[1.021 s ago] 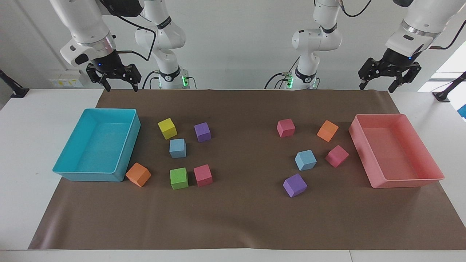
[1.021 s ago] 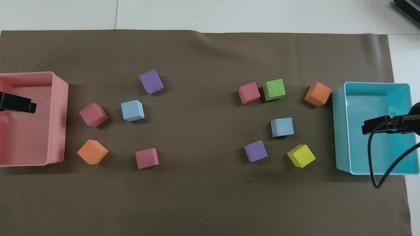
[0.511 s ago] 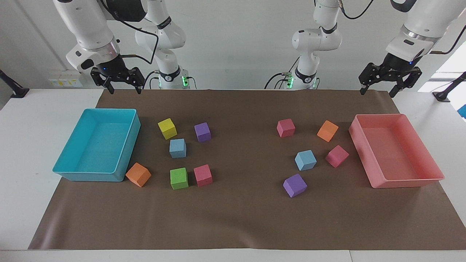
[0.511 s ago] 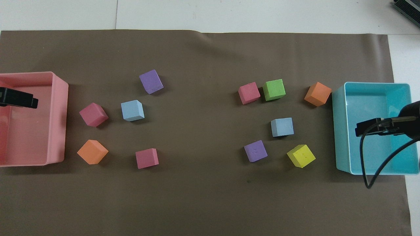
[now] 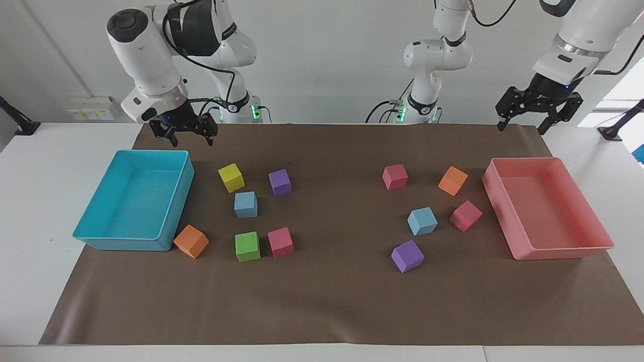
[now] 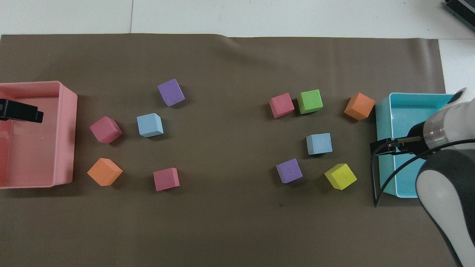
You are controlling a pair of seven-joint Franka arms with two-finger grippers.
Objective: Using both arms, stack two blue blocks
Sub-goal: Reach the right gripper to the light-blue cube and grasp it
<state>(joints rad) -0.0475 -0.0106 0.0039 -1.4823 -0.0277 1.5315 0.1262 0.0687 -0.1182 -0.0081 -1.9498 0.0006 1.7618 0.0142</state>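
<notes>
Two blue blocks lie apart on the brown mat. One blue block [image 5: 245, 204] [image 6: 319, 144] sits among the cubes toward the right arm's end, between a yellow and a green cube. The other blue block [image 5: 422, 221] [image 6: 150, 125] sits toward the left arm's end, beside a pink cube. My right gripper [image 5: 191, 141] [image 6: 379, 147] hangs open and empty in the air over the turquoise tray's rim. My left gripper [image 5: 520, 126] [image 6: 22, 111] waits open and empty, high over the pink tray.
A turquoise tray [image 5: 136, 206] [image 6: 408, 111] stands at the right arm's end and a pink tray [image 5: 543, 211] [image 6: 37, 148] at the left arm's end. Yellow [image 5: 231, 177], purple [image 5: 279, 182], green [image 5: 247, 246], pink [image 5: 280, 242] and orange [image 5: 191, 241] cubes surround the blue blocks.
The right arm has swung lower and toward the table's middle, carrying its gripper from over the tray's inside to over its rim. The left gripper has barely shifted. No block has moved.
</notes>
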